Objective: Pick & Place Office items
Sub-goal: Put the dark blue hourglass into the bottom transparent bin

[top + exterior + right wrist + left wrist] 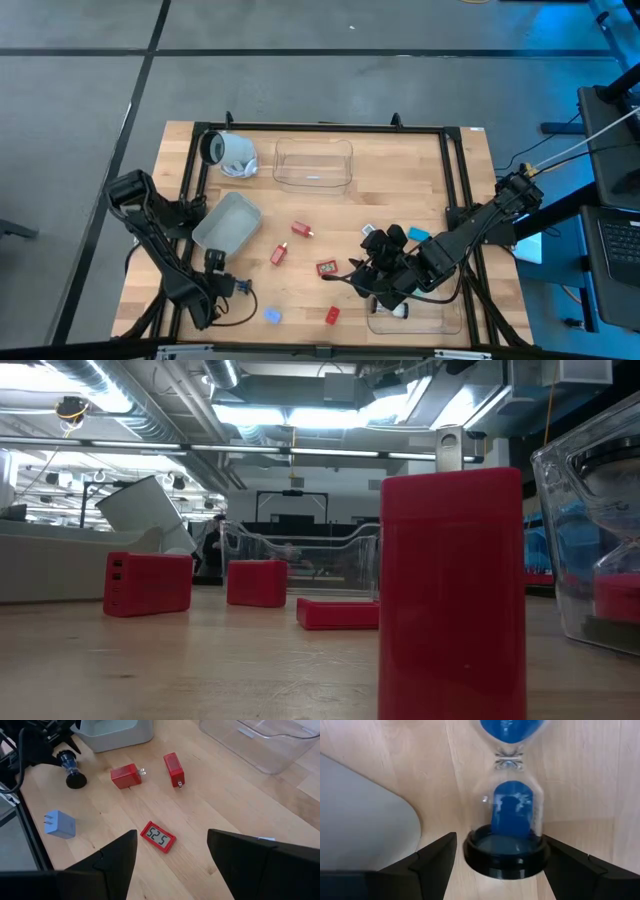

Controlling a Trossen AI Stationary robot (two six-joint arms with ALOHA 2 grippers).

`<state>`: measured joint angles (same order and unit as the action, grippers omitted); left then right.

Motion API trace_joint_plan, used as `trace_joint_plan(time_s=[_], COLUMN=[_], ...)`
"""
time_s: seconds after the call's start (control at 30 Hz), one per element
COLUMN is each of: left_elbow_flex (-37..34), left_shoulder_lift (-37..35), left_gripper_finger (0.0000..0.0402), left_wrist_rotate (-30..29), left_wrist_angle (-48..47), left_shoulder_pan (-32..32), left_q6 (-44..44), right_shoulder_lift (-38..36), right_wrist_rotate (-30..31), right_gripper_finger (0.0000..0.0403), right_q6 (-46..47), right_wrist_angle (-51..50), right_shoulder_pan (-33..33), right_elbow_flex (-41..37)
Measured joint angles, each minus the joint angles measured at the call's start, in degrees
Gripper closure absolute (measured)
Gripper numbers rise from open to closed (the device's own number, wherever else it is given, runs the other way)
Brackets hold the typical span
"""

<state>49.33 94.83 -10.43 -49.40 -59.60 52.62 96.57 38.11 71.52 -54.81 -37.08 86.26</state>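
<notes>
A small hourglass with blue sand (512,815) lies on the wooden table (400,180) near the front left corner, its black end cap (506,854) sitting between the two dark fingers (432,862) of the left gripper (222,283); the fingers are spread wide on either side of the cap and do not visibly touch it. Beside it lies the rounded corner of a grey tray (227,222), which rests on the table just behind the left gripper. Toward the front edge lies a small blue plug adapter (272,315), and farther along the same edge a small red block (331,314). Nearer the middle of the table are two red plug adapters, one (279,254) close to the grey tray and another (301,230) just behind it, with a flat red digital clock (326,268) showing digits on its face a little to their right. The right gripper (372,275) hangs above the table next to the clock, its fingers (112,857) parted with nothing between them. A clear plastic tray (313,164) stands at the back of the table, and a white-grey cylinder (232,153) lies on its side to the left of it. Another clear tray (420,318) sits at the front right, partly under the right arm.
</notes>
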Motion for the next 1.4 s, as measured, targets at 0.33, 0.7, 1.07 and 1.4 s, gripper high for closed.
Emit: trace_joint_plan(time_s=[0.33,0.7,1.07,1.4], left_elbow_flex=[3.0,2.57,3.35,11.52], left_shoulder_lift=[0.44,0.39,0.35,0.35], left_gripper_finger=[0.0127,0.0152,0.019,0.0186], left_wrist_rotate=[2.3,2.66,2.64,-3.28], left_wrist_angle=[0.34,1.52,1.52,-7.95], left_shoulder_pan=[0.62,1.13,1.72,1.78], left_q6=[0.43,1.6,6.41,9.2], right_shoulder_lift=[0.0,0.0,0.0,0.0], right_wrist_rotate=[0.0,0.0,-0.01,-0.03], right_gripper_finger=[0.0158,0.0158,0.0158,0.0158], right_q6=[-0.01,-0.01,-0.01,-4.64], right_wrist_angle=[0.0,0.02,0.59,9.6], right_shoulder_pan=[0.13,0.15,0.15,0.15], right_elbow_flex=[0.0,0.0,0.0,-0.02])
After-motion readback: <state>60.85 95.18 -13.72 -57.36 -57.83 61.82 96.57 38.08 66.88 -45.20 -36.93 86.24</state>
